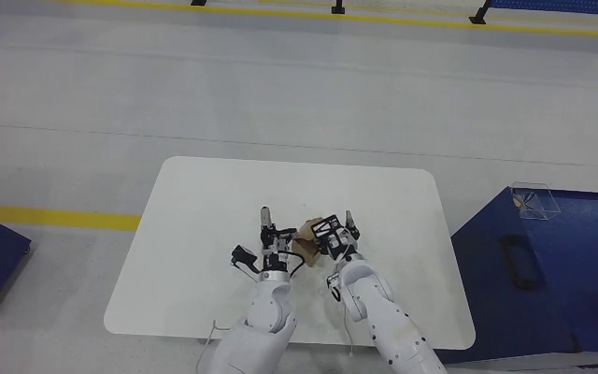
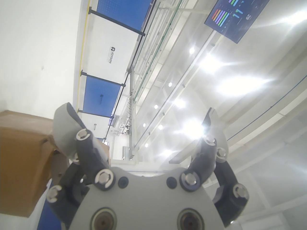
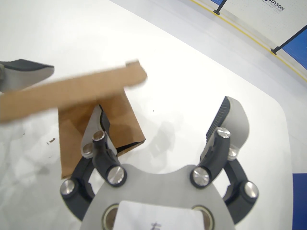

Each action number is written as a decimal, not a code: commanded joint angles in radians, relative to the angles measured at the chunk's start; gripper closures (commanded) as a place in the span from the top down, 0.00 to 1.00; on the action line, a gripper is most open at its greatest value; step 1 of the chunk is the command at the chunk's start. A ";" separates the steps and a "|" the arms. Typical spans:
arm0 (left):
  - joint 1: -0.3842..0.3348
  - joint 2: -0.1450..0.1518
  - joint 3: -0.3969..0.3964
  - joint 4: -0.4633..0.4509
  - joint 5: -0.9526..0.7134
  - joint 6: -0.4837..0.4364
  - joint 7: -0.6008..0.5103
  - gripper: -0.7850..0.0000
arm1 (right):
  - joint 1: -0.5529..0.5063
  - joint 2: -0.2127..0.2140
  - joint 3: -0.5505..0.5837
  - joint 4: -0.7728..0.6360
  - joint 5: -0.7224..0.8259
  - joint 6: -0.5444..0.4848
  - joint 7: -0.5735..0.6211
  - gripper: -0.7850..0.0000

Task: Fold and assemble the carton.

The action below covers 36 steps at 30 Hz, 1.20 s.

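One brown carton (image 1: 309,230) sits btwn the two grippers over the near-middle of the white table (image 1: 187,280), toward the robot's side - whether it rests on the tabletop or hangs just above it, can't tell. In the right wrist view the carton (image 3: 124,120) shows a flat panel w/ a dark open slit at one corner, and a long flap (image 3: 72,89) tilted across above that panel. The right gripper (image 3: 163,113) is at the carton's right side in the top view (image 1: 336,229); its jaws are spread wide and pinch nothing. One of its fingers (image 3: 99,120) lies over the carton's panel, the other stands well apart over bare table (image 3: 191,72). The left gripper (image 1: 273,227) is just beside the carton's left side; a fingertip of it shows past the flap's far end in the right wrist view. In the left wrist view the left gripper (image 2: 138,118) points up toward the ceiling, jaws spread wide w/ nothing btwn them - the carton (image 2: 21,163) is at the outer side of one finger (image 2: 63,125), close against it, though actual contact is hard to confirm. Beyond that gripper are bright ceiling lights, a hanging screen (image 2: 242,8) w/ coloured bars, and blue-and-white barrier panels (image 2: 122,3). Around the table is pale floor w/ a yellow line (image 1: 65,218), and a blue stand (image 1: 523,271) to the robot's right.
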 commanded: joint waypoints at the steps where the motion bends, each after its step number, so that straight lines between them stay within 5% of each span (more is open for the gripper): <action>1: 0.005 -0.001 -0.002 0.001 0.017 0.006 -0.004 1.00 | -0.009 0.004 0.019 -0.021 -0.003 -0.006 0.004 1.00; 11: 0.002 -0.001 -0.059 -0.034 0.011 0.047 0.028 1.00 | -0.136 0.044 0.209 -0.232 0.039 -0.088 0.068 1.00; 16: -0.048 -0.006 -0.060 0.013 0.040 0.174 0.035 1.00 | -0.161 0.050 0.283 -0.265 0.107 -0.068 0.050 1.00; 24: -0.077 -0.006 -0.055 0.057 0.044 0.334 -0.113 1.00 | -0.165 0.049 0.287 -0.263 0.135 -0.055 0.024 1.00; 30: -0.001 0.009 -0.067 -0.028 0.053 0.411 -0.229 1.00 | -0.165 0.049 0.287 -0.263 0.135 -0.055 0.024 1.00; 36: 0.127 0.027 -0.064 -0.207 0.093 0.533 -0.288 1.00 | -0.165 0.049 0.287 -0.263 0.135 -0.055 0.024 1.00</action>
